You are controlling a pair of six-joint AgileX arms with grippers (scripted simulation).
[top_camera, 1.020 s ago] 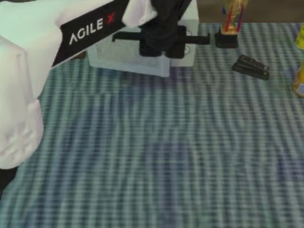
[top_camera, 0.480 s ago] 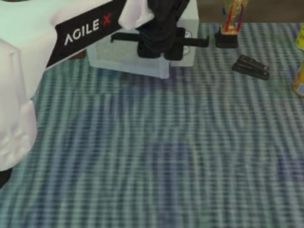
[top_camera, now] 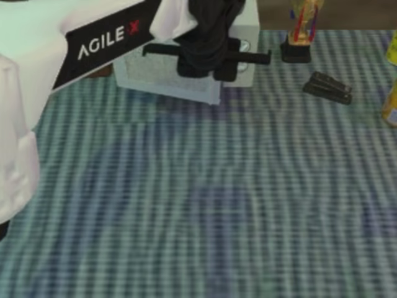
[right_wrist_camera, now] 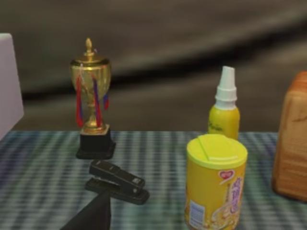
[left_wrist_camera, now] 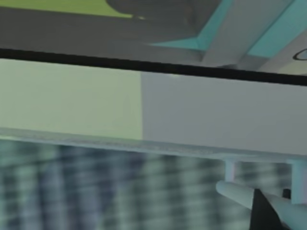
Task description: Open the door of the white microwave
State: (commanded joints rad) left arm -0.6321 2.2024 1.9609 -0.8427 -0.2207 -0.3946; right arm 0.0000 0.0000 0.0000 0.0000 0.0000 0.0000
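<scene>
The white microwave (top_camera: 248, 25) stands at the table's back edge, left of centre. Its door (top_camera: 155, 74), with a grey mesh window, stands slightly ajar, its free edge sticking out from the knob panel. My left arm reaches across from the left, and my left gripper (top_camera: 208, 59) sits over the door's free edge. In the left wrist view a pale handle bar (left_wrist_camera: 240, 194) runs under the door edge, with dark fingertips (left_wrist_camera: 266, 215) on both sides of it. My right gripper (right_wrist_camera: 96, 215) is parked outside the top view.
A gold trophy (top_camera: 301, 28) stands right of the microwave, and a black stapler (top_camera: 327, 87) lies in front of it. A yellow can (right_wrist_camera: 216, 182), a yellow bottle (right_wrist_camera: 224, 110) and a brown loaf (right_wrist_camera: 292, 143) crowd the right edge.
My left arm and gripper have drifted slightly to the left along the microwave's front. The door's free edge has come out a little. The right side is unchanged.
</scene>
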